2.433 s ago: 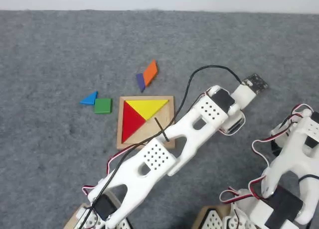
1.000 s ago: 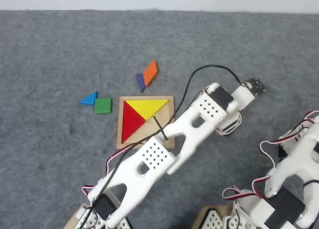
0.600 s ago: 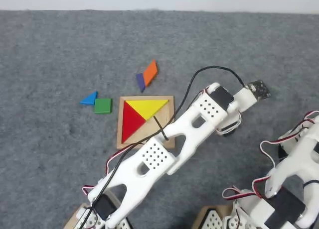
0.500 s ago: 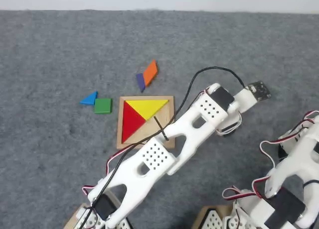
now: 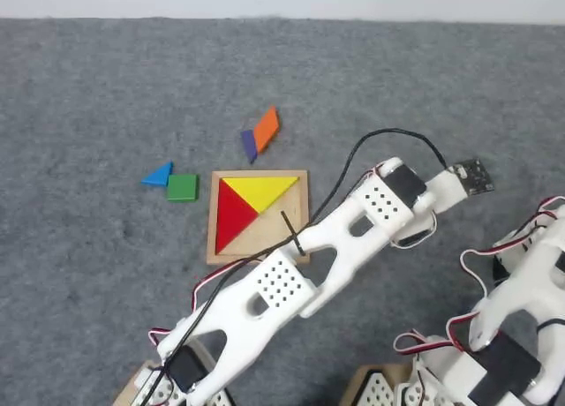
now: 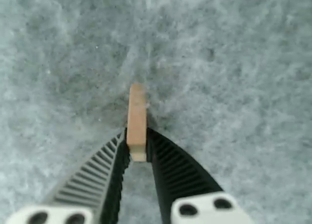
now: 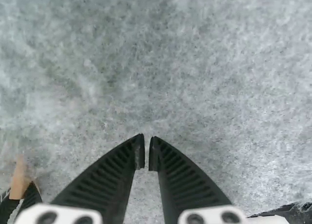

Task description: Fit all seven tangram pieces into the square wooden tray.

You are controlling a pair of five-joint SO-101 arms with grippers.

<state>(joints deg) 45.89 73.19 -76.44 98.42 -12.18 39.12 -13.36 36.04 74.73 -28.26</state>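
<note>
Left gripper (image 6: 137,139): pinching a tan piece (image 6: 137,109) on edge between the ribbed fingers (image 6: 114,165), thin face toward my wrist camera. The piece sticks out past the fingertips toward the grey mat (image 6: 234,63). Can't tell if its far end touches the felt.

High view: my left arm (image 5: 353,229) runs diagonally from the frame's 7 o'clock across the 5 o'clock corner of the tray (image 5: 265,240). The wrist sits at 3 o'clock of the tray, well apart from it, so that's where the tan piece is. A black cable (image 5: 388,134) loops over the wrist.

Right gripper (image 7: 145,153): fingers pressed together, hairline slit at the tips, nothing in it, over bare mat. My right wrist view also catches the tan piece (image 7: 19,177) farther off, in the other gripper. The right arm (image 5: 521,300) sits at 4 o'clock of the tray, well apart.

Tray contents:
- yellow triangle (image 5: 259,190) along the 12 o'clock side
- red triangle (image 5: 232,216) along the 9 o'clock side, edge to edge with the yellow one
- the visible remainder is bare wood

Loose on the mat:
- orange parallelogram (image 5: 266,128) at 12 o'clock of the tray
- purple triangle (image 5: 249,145) touching it at its 7 o'clock
- green square (image 5: 182,187) just beside the tray's 10 o'clock corner
- blue triangle (image 5: 160,174) touching the square at its 10 o'clock
</note>
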